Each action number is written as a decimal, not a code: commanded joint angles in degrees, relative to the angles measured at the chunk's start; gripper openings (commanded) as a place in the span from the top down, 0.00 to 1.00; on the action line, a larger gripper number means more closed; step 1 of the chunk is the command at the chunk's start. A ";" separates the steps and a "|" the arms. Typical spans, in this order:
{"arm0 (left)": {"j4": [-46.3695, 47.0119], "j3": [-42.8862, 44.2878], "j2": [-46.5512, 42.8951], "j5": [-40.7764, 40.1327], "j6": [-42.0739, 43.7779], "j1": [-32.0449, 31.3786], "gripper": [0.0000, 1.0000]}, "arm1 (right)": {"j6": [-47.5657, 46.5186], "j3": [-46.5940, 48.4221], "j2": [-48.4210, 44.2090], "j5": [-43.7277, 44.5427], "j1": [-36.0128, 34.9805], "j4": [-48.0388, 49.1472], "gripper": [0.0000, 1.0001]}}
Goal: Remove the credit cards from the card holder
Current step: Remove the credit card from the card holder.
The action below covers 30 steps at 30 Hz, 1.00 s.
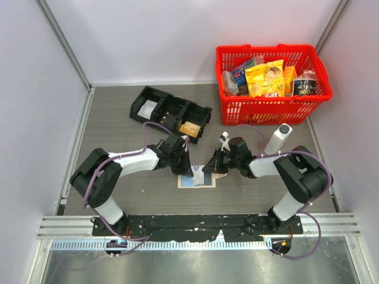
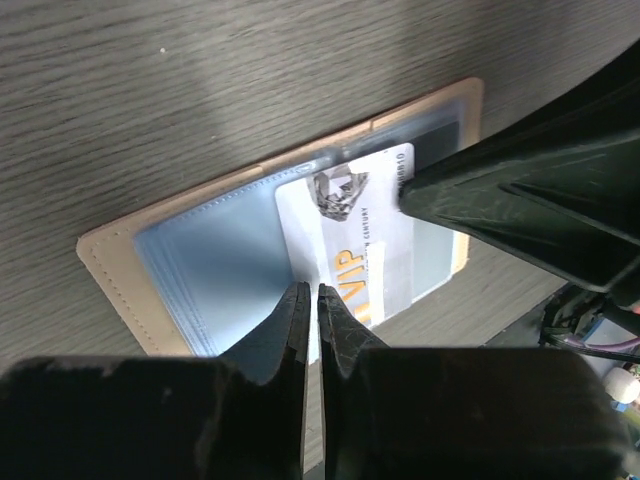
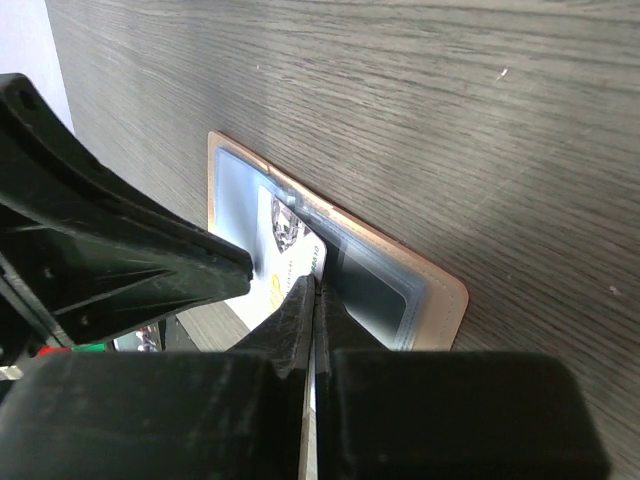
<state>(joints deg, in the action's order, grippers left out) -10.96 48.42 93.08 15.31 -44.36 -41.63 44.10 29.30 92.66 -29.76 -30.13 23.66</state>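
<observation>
The left arm (image 1: 133,160) and right arm (image 1: 265,167) are showing white links, bulky black joints, looping purple cables (image 1: 151,123), and a matte black left hand (image 2: 309,292) and right hand (image 3: 316,283).

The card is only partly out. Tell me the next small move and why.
Probably slide the left gripper back toward its base, dragging the VIP card further out of the card holder. The card already sticks out of its clear pocket, the left tips sit on its free end, and the shut right gripper sits at its other edge.
</observation>
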 commanded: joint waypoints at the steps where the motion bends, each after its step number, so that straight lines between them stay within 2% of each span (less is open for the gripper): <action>1: 0.25 1.14 1.75 0.34 1.64 -0.21 0.91 | -0.24 0.67 0.94 -0.56 0.16 1.83 0.95; 7: -1.61 0.10 4.65 -0.72 2.79 -0.03 0.93 | -0.15 1.20 1.73 -1.44 0.16 2.36 0.87; 10: -1.34 -0.96 4.92 -0.98 2.96 -0.03 0.93 | -0.15 1.72 2.70 -1.53 0.16 2.18 0.77; 13: -1.17 -1.75 5.10 -1.16 3.14 -0.03 0.94 | -0.41 2.08 3.49 -1.88 0.07 2.35 0.74; 17: -0.82 -2.11 5.01 -1.16 3.22 -0.03 0.94 | -1.03 3.13 4.89 -3.81 -0.02 2.88 0.78; 19: -0.99 -2.02 4.75 -1.25 3.40 -0.03 0.94 | -1.29 3.57 5.51 -4.87 -0.37 2.79 0.86; 21: -1.25 -1.93 3.87 -1.69 3.49 -0.03 0.95 | -1.29 3.49 5.43 -4.78 -0.46 2.88 0.99; 25: -1.69 -1.93 0.89 -3.27 3.23 -0.12 0.92 | -2.17 3.05 2.18 -3.29 -0.46 0.69 0.99; 30: -1.08 -2.19 -5.53 -5.20 2.09 0.05 0.79 | -1.65 0.85 -6.17 0.92 0.25 -1.95 0.99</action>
<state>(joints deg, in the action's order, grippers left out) -10.98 47.13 92.71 14.09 -43.05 -41.63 43.22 31.11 93.47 -31.83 -29.82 23.49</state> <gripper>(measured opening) 0.171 0.024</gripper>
